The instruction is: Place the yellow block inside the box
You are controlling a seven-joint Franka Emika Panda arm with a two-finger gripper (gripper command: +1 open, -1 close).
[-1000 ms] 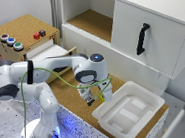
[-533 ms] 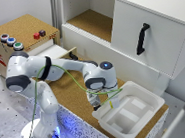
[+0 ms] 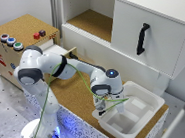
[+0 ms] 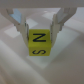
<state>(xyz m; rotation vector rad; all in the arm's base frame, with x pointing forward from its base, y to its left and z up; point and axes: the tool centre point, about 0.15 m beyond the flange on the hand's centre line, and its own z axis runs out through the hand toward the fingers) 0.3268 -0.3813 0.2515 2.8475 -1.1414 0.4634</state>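
Observation:
In the wrist view the yellow block, a small cube with black letters on its faces, sits clamped between my two fingers, above a white surface. My gripper is shut on it. In the exterior view the gripper hangs over the near corner of the box, a shallow white bin with a wide rim, at the exterior view's right. The block itself is too small to make out in the exterior view.
A cork-topped box with coloured buttons stands at the exterior view's left. A white cabinet with a black handle rises behind the bin. The cork table surface lies under my arm.
My arm has swung toward the exterior view's right with the block held, from the cork surface beside the bin to over the bin's near corner.

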